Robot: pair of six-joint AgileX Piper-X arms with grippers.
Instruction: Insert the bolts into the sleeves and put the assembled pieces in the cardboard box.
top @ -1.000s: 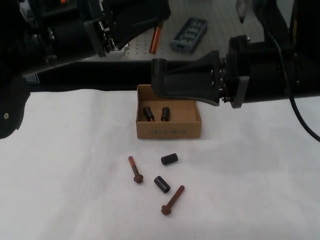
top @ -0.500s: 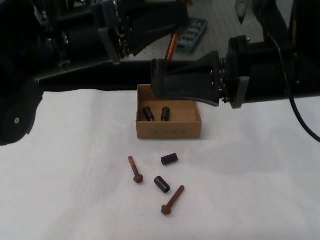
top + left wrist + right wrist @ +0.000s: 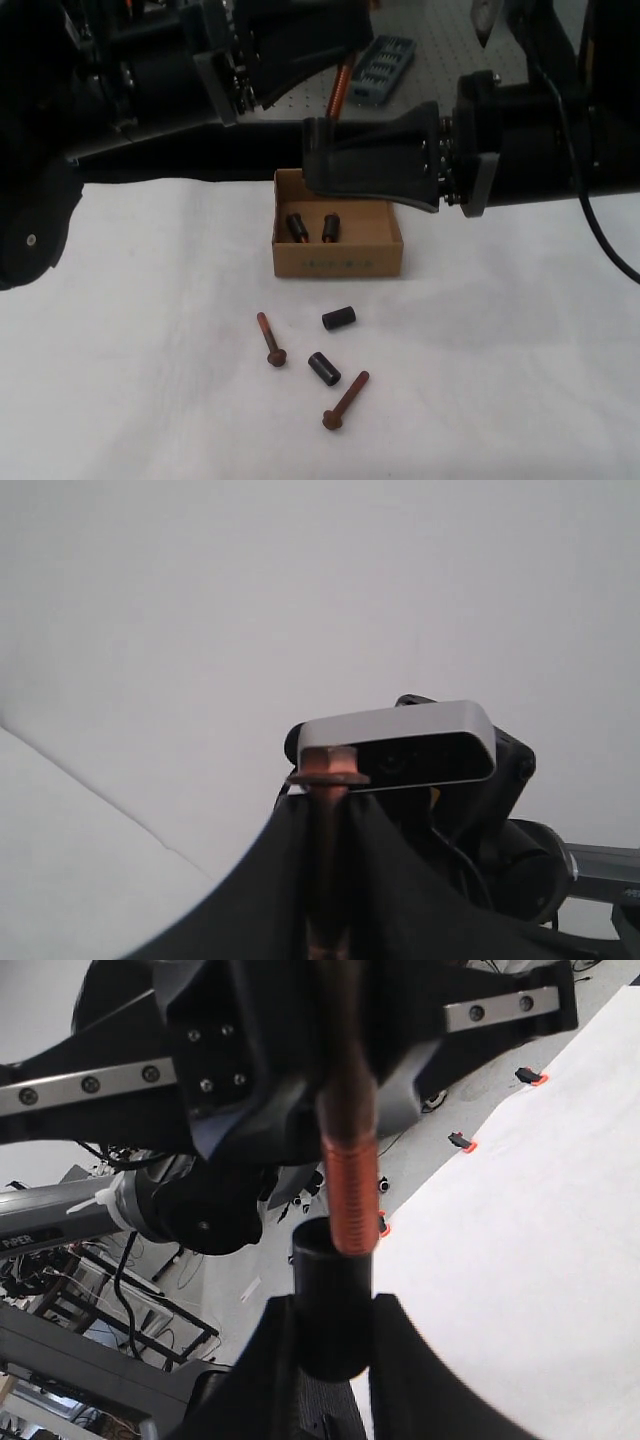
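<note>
At sleeve (image 3: pixel 332 1305) mouth, bolt (image 3: pixel 348 1160) threaded end first, axes roughly aligned

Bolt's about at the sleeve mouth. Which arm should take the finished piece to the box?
Right, likely. The right tool grips the sleeve and hangs by the far wall of the cardboard box; the left tool, holding the bolt, appears farther from it.
</note>
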